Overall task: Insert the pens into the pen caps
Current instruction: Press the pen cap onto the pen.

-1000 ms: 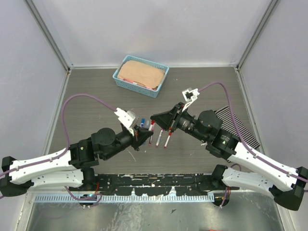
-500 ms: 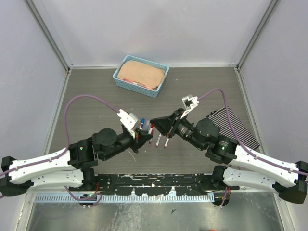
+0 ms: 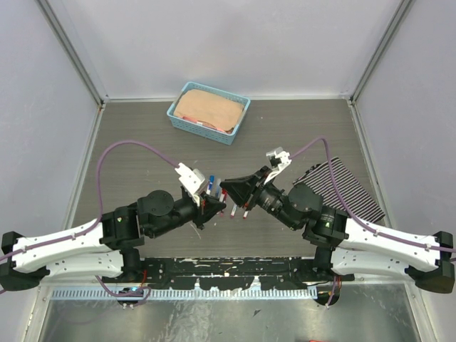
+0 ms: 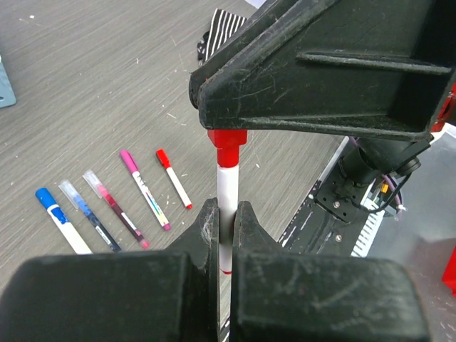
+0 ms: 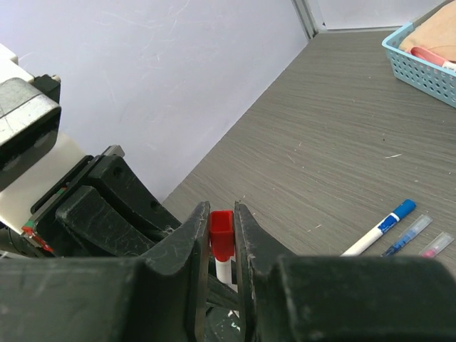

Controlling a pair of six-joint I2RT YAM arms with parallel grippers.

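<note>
Six pens, one blue basket [image 3: 199, 129], one striped cloth [image 3: 349, 189]
Five pens lay in a row on the worktop [image 3: 142, 135], one each of blue pen [image 4: 60, 222], dark blue pen [image 4: 89, 214], maroon pen [image 4: 114, 206], magenta pen [image 4: 144, 191] and red pen [image 4: 174, 182]; a sixth, the upright pen [image 4: 226, 189], stood clear of the surface with one red cap [image 4: 227, 152] at its top end. The basket sat at the far edge, the cloth towards the right edge

2 arms angled inward; left gripper [image 4: 226, 215], right gripper [image 5: 221, 221] clamped, tips seemingly meeting.
</note>
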